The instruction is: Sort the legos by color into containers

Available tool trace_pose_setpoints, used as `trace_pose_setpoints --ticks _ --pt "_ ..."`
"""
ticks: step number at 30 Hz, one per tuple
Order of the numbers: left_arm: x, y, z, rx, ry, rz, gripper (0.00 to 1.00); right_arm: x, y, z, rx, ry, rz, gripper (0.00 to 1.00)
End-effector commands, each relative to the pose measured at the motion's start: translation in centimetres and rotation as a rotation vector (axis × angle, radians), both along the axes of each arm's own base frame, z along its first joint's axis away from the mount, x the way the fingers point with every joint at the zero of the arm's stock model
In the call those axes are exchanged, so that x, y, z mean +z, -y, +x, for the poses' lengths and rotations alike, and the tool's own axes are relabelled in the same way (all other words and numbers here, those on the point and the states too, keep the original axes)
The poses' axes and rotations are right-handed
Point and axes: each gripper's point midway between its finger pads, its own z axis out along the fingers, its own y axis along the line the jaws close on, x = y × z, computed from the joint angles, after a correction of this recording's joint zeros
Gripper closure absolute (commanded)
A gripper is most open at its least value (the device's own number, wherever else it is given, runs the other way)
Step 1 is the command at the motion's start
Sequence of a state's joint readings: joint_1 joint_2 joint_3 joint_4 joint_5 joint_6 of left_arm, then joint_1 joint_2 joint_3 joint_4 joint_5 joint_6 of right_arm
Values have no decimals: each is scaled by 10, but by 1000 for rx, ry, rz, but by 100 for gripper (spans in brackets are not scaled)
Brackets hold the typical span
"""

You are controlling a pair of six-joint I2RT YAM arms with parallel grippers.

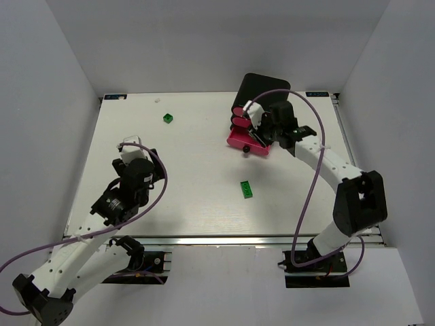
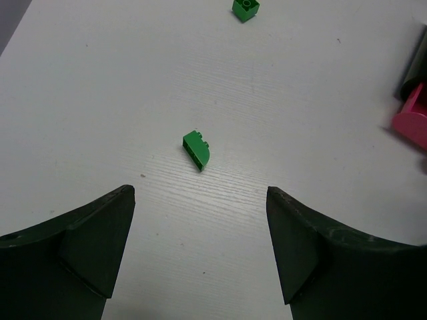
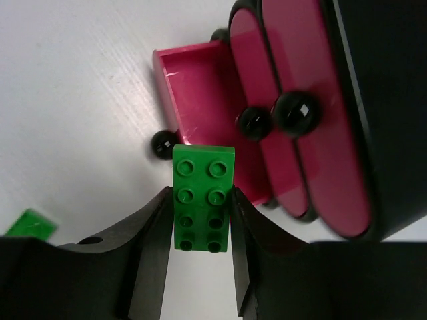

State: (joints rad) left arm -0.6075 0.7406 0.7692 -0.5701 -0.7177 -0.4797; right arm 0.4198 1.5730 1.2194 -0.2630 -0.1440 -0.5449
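Note:
My right gripper (image 3: 199, 197) is shut on a dark green flat two-by-four brick (image 3: 203, 180), held just in front of the open lowest pink drawer (image 3: 193, 87); in the top view it (image 1: 262, 134) hovers over that drawer (image 1: 246, 142). The two upper drawers (image 3: 307, 127) are shut in the black cabinet (image 1: 262, 87). A second flat green brick (image 1: 247, 189) lies mid-table. A green cube (image 1: 168, 118) sits far left of centre. My left gripper (image 2: 200, 197) is open and empty, with a small green brick (image 2: 197, 149) on the table ahead of it. No red or lime bricks show.
The cube also shows at the top of the left wrist view (image 2: 245, 8), with the pink drawer's corner (image 2: 412, 121) at the right edge. Purple cables loop along both arms. White walls close in the table on three sides.

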Motion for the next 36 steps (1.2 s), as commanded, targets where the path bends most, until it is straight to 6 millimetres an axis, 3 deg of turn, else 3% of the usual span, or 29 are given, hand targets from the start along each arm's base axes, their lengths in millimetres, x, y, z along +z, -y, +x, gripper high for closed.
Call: trace_pose_setpoints --ticks 1,5,9,15,16,21,24,26,27,29,30,31,32,33,34,35,36 --pt "-1 -2 0 12 -2 -3 11 -12 -6 23 137 61 -131 100" --pt "-3 -2 0 17 -8 3 11 -11 -14 43 182 103 -163 99" --pt "-5 -1 1 15 -16 5 11 -20 -15 54 177 82 -181 85" --pt "-10 3 3 0 -37 10 11 -33 -9 61 135 89 -210 46" --pt "-12 4 3 -4 -42 12 11 -32 -9 62 133 98 -209 43" --pt "-17 10 6 -25 -61 13 11 -25 -6 61 106 103 -189 39" --pt "-24 17 8 -53 -87 12 17 -14 -3 56 79 108 -170 42" --pt "-34 25 11 -75 -125 13 38 -3 -3 48 54 103 -131 48" --pt "-37 24 12 -69 -138 14 45 21 -5 42 11 120 -45 66" --pt "-50 31 15 -75 -189 13 65 30 -1 25 -57 81 69 100" --pt "-51 32 18 -73 -202 3 69 57 -8 10 -41 95 177 100" --pt "-55 32 21 -64 -217 -11 71 61 -7 -1 -93 26 291 100" --pt "-67 35 22 -62 -268 -8 72 49 -13 -23 -73 -56 360 100" --pt "-66 37 26 -55 -281 -24 72 62 -16 -42 -44 -71 426 100" --pt "-71 35 31 -27 -303 -45 70 64 -16 -52 -33 -111 480 100" --pt "-76 34 31 -13 -335 -51 56 64 -25 -71 48 -171 524 98" --pt "-89 36 34 -6 -385 -61 40 63 -25 -84 79 -204 541 57"
